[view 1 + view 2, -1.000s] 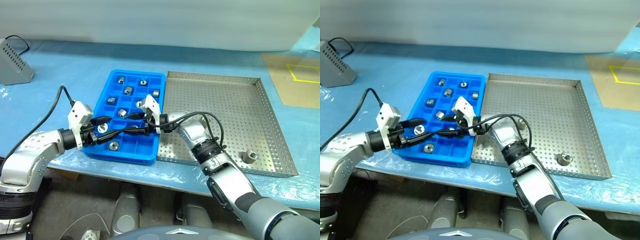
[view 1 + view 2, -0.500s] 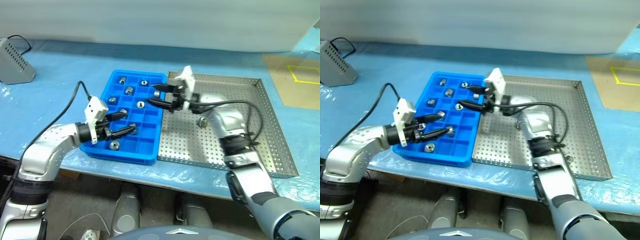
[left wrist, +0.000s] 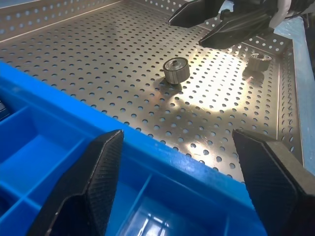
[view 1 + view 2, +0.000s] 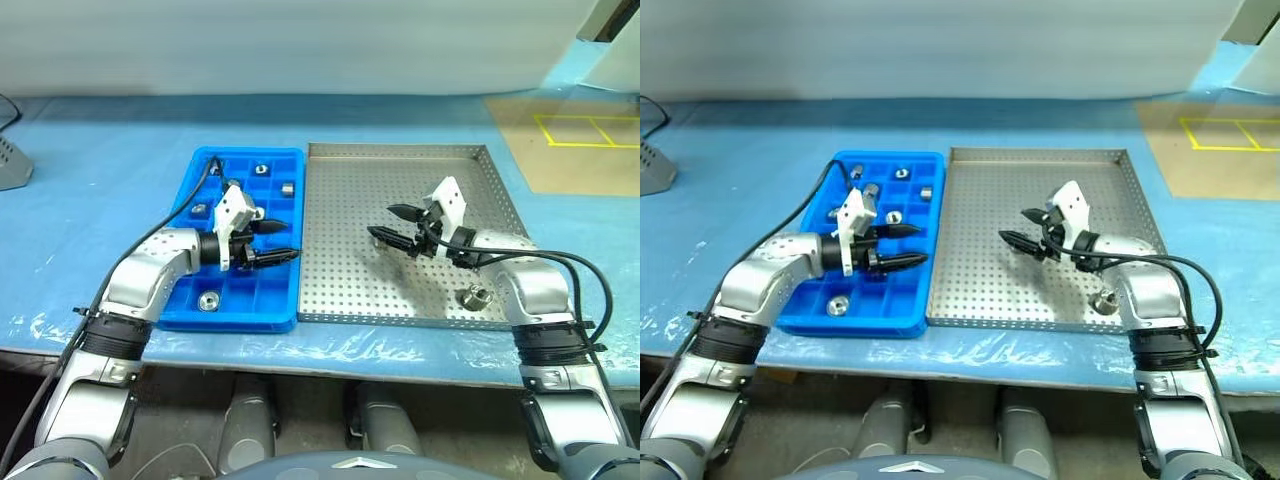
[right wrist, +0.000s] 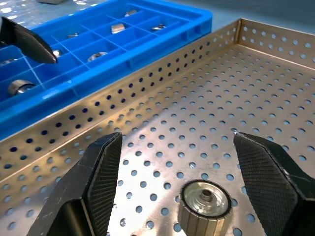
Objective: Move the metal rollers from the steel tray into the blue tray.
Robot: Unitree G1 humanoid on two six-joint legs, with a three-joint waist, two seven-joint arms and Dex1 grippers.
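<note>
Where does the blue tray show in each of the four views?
Left eye view: the blue tray lies left of centre, beside the steel tray.
Right eye view: the same place, left of the steel tray.
Left wrist view: nearest the camera, with the steel tray beyond it.
Right wrist view: beyond the steel tray's wall.
Shared landmark: the steel tray's holed wall next to the blue tray.

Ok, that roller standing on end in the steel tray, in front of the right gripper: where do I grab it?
Grip the roller across its curved outer wall, coming down from above. It sits on a flat end on the steel tray with its hollow centre up, so the round sides are probably the only faces the two fingers can pinch. The right gripper is open and lined up with it.
</note>
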